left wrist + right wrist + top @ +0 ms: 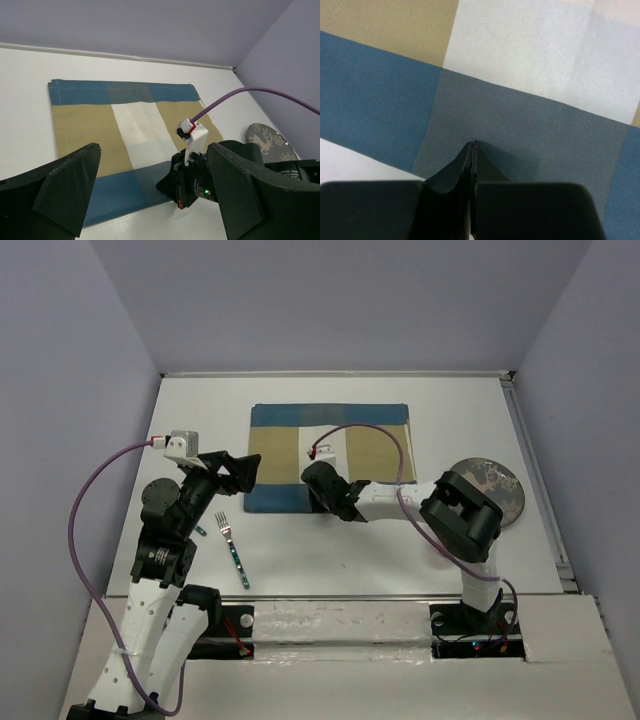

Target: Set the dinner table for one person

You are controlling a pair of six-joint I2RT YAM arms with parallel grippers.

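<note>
The right end effector (473, 145) is closed, its fingers pressed together with no cloth visible between them. Its tip sits low over the mat's near blue-grey band, probably to straighten it. The left end effector (246, 472) hangs open and empty beside the mat's near left corner. The white table (420, 550) carries everything. The mat (275, 455) lies centrally as the place base. The plate (497, 492) at right and the fork (232, 550) at near left apparently await placing.
</note>
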